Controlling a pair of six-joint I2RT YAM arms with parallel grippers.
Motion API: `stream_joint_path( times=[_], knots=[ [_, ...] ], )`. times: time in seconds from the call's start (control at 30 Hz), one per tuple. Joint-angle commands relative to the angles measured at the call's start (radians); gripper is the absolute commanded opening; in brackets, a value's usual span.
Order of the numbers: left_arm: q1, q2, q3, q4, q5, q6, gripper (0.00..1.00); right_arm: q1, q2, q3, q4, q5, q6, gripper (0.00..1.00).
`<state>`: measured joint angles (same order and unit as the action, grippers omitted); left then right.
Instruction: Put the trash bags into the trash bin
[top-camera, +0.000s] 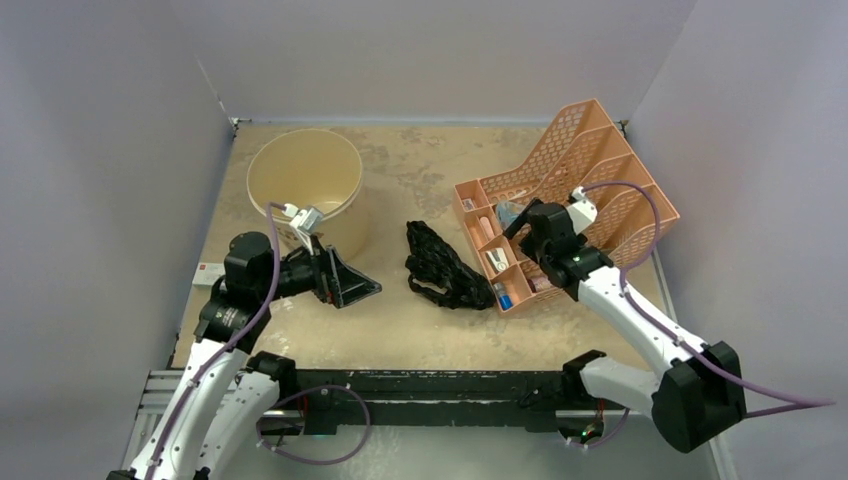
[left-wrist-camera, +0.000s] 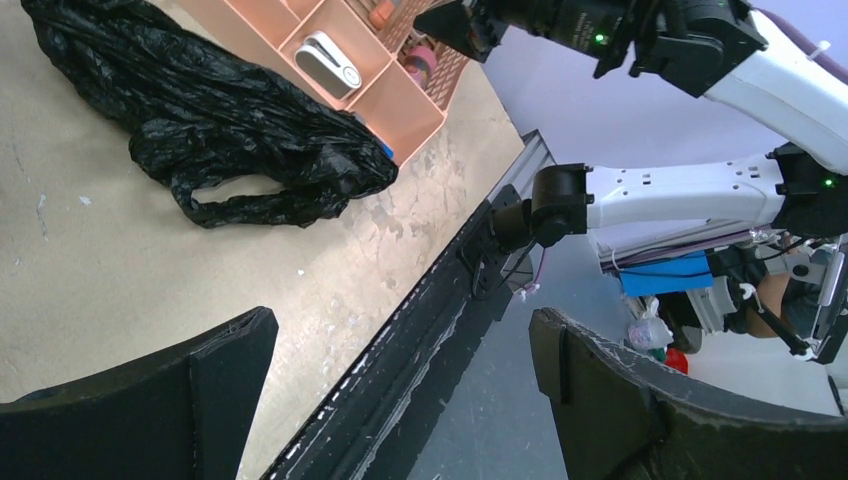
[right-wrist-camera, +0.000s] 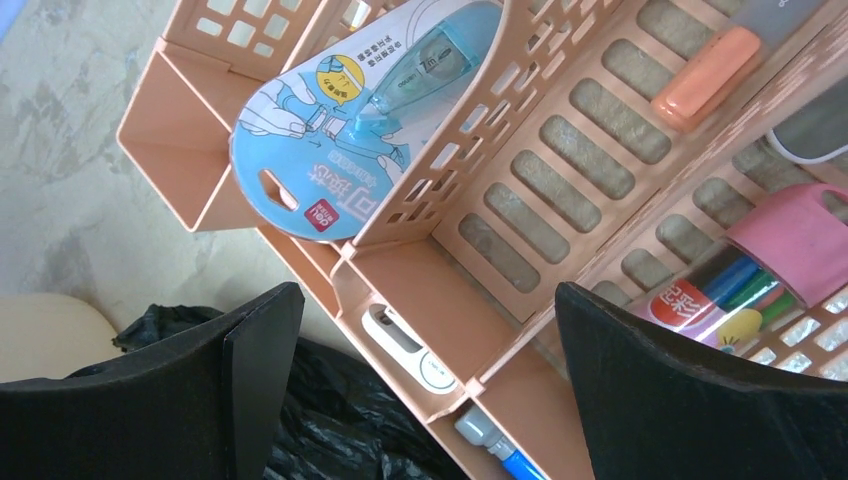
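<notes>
The black trash bag (top-camera: 440, 268) lies crumpled on the table's middle, against the left side of the orange organiser. It also shows in the left wrist view (left-wrist-camera: 220, 130) with a loop handle at its near end, and in the right wrist view (right-wrist-camera: 330, 410). The cream trash bin (top-camera: 305, 185) stands upright at the back left, with nothing showing inside it. My left gripper (top-camera: 362, 289) is open and empty, between the bin and the bag, its jaws (left-wrist-camera: 400, 330) wide apart over the table. My right gripper (top-camera: 517, 222) is open and empty above the organiser's front compartments, jaws (right-wrist-camera: 430, 300) wide apart.
The orange mesh organiser (top-camera: 570, 200) stands at the right, holding a correction-tape pack (right-wrist-camera: 340, 150), a white device (right-wrist-camera: 410, 350), pens and other stationery. A small white box (top-camera: 208, 275) lies at the table's left edge. A black rail (top-camera: 430, 385) runs along the front edge. Walls enclose three sides.
</notes>
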<state>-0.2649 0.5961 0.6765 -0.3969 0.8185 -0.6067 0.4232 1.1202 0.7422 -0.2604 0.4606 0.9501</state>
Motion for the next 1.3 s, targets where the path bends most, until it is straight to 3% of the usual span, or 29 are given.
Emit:
stream_joint_path(
  times=[0.0,0.2,0.4,0.63,0.87,0.93,1.17,1.27],
  knots=[
    [-0.004,0.008,-0.011,0.050,0.003,0.033,1.00,-0.005,-0.075,0.010,-0.035,0.037,0.066,0.99],
    [-0.004,0.023,-0.001,0.036,-0.006,0.056,1.00,-0.020,-0.090,-0.119,0.115,0.042,0.104,0.99],
    [-0.004,0.026,0.009,0.011,-0.006,0.069,1.00,-0.112,0.050,-0.029,0.177,0.010,0.002,0.99],
    [-0.004,0.024,0.017,-0.010,-0.005,0.067,1.00,-0.196,0.196,0.001,0.367,0.086,0.048,0.91],
    [-0.004,0.016,0.014,-0.017,0.007,0.058,1.00,-0.260,0.410,0.227,0.357,0.089,0.029,0.88],
    [-0.004,0.013,0.014,-0.018,0.013,0.058,1.00,-0.270,0.446,0.261,0.393,0.083,-0.032,0.88],
    [-0.004,0.005,0.010,-0.026,0.023,0.058,1.00,-0.329,0.559,0.362,0.328,0.103,0.040,0.84],
    [-0.004,0.000,0.023,-0.047,0.028,0.062,1.00,-0.333,0.557,0.390,0.310,0.089,-0.007,0.85]
  ],
)
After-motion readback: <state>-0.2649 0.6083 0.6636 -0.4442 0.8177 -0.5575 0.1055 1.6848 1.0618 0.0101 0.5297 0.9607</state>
